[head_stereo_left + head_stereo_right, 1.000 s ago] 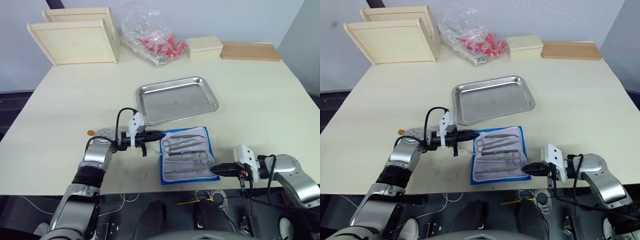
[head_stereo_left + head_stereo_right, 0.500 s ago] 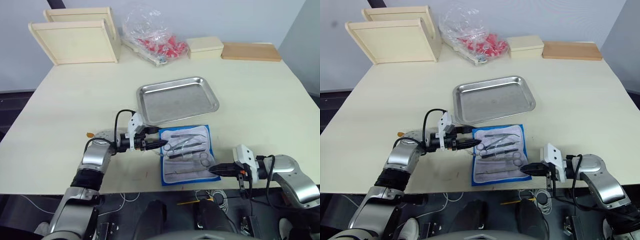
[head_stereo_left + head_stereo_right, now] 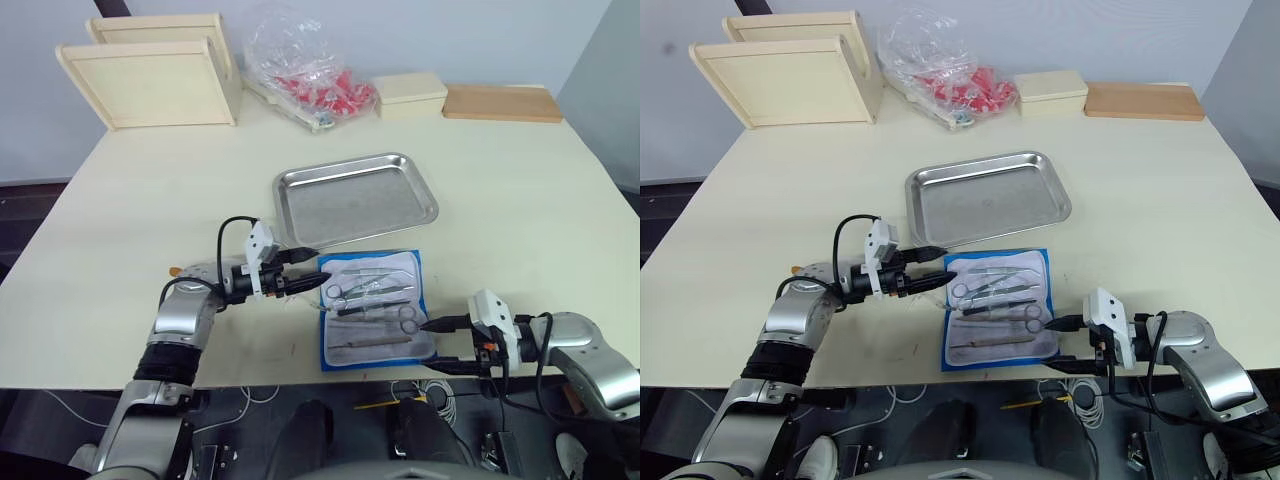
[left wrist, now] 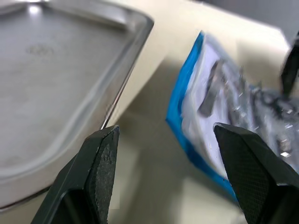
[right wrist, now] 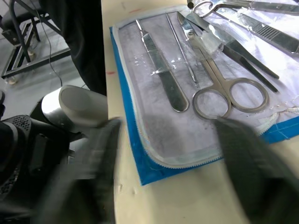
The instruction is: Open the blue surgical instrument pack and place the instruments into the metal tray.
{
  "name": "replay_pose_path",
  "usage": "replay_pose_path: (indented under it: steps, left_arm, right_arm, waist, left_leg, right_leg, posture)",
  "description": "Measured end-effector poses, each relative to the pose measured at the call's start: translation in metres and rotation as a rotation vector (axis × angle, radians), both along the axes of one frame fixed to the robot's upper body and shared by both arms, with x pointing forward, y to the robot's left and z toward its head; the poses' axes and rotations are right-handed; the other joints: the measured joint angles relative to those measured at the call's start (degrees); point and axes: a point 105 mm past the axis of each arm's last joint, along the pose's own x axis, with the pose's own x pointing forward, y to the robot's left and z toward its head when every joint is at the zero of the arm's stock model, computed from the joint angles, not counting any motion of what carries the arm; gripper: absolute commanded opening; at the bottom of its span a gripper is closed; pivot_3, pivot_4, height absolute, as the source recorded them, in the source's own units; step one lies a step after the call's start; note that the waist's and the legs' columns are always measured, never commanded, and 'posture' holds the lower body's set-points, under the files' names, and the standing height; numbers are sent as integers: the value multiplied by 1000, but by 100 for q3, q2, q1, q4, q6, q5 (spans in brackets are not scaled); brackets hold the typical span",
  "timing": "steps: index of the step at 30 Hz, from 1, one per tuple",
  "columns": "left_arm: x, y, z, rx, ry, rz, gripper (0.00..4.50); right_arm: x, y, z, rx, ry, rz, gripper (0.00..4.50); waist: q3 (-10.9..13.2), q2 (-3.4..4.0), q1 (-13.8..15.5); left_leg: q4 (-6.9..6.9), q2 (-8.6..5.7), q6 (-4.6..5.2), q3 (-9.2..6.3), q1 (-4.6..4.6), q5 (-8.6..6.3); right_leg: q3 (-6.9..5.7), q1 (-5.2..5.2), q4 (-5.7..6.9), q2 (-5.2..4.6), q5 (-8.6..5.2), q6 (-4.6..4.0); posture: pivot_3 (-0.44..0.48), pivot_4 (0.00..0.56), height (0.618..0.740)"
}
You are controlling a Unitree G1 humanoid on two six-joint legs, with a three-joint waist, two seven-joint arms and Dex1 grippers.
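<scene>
The blue surgical instrument pack lies open near the table's front edge, pale lining up. Several steel instruments rest in its clear sleeves, among them ring-handled scissors and a slim flat tool. The metal tray sits just behind the pack with nothing in it. My left gripper is open at the pack's left edge, level with the tray's near corner; its fingers hold nothing. My right gripper is open at the pack's front right corner, also holding nothing.
Two pale wooden trays stand at the back left. A crinkled clear bag of red items, a cream box and a wooden board line the back edge. Cables hang below the table's front edge.
Both grippers were shut and now stand open, the left one first and the right one only now. The left gripper drew back slightly to the left.
</scene>
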Motion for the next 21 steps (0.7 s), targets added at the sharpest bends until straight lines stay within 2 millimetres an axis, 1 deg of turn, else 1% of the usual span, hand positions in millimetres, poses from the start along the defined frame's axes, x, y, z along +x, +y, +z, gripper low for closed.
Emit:
replay_pose_path:
  steps: [6, 10, 13, 14, 15, 16, 18, 20, 21]
  left_arm:
    - [-12, 7, 4, -9, 8, -41, 3411]
    - [-23, 13, 13, -9, -4, -98, 3411]
    - [-25, 15, 15, -2, 6, -112, 3411]
    - [-25, 15, 16, 2, 8, -117, 3922]
    - [-27, 23, 25, 50, -1, -155, 4023]
    - [-27, 23, 31, 62, -16, -171, 4401]
    - [-29, 20, 43, 82, -58, -215, 4401]
    - [-32, 19, 46, 93, -67, -246, 4401]
    - [-35, 20, 44, 107, -55, -272, 4401]
  right_arm:
    - [1, -6, 18, 23, -42, -15, 4438]
    - [12, -5, 35, 76, -130, -39, 4438]
    - [14, -3, 37, 86, -150, -37, 4438]
    - [15, -3, 37, 88, -155, -38, 4500]
    - [25, -2, 38, 104, -196, -51, 4500]
    - [28, 0, 39, 110, -207, -51, 4500]
    - [34, 5, 41, 120, -234, -42, 4500]
    - [35, 8, 39, 115, -239, -30, 4500]
    - [38, 12, 37, 121, -239, -29, 4500]
  waist:
    - [0, 0, 3]
    - [1, -1, 2]
    - [2, 0, 5]
    - [2, -3, 4]
    - [3, -6, 3]
    - [4, -6, 4]
    - [4, -4, 4]
    - [4, -3, 3]
    - [4, -3, 2]
  left_leg:
    - [0, 1, 0, -1, 1, 0]
    - [0, 3, 0, 0, 1, 0]
    - [0, 3, 0, -1, 0, 0]
    - [0, 3, 0, -1, 0, 0]
    - [0, 3, 0, -1, -3, 0]
    - [0, 3, 0, 1, -2, 0]
    - [0, 3, 0, 1, -2, 0]
    - [0, 3, 0, 1, -2, 0]
    - [-1, 2, 0, 1, -6, 0]
  right_leg:
    - [-2, 0, 1, 0, 0, 0]
    - [-3, 0, 0, 1, 0, 0]
    - [-3, 0, -1, 1, -1, 0]
    - [-4, 0, -1, 1, 0, 0]
    - [-5, -1, -4, 3, 0, 0]
    - [-4, -1, -3, 3, 0, 0]
    - [-3, -1, -3, 2, 0, 0]
    - [-3, -1, -4, 2, -1, -1]
    - [-4, -3, -6, 3, -1, -1]
  posture:
    - [0, 150, 740]
    - [0, 150, 740]
    - [0, 150, 740]
    - [0, 150, 740]
    - [0, 150, 740]
    - [0, 150, 740]
    - [0, 150, 740]
    - [0, 150, 740]
    - [0, 150, 740]
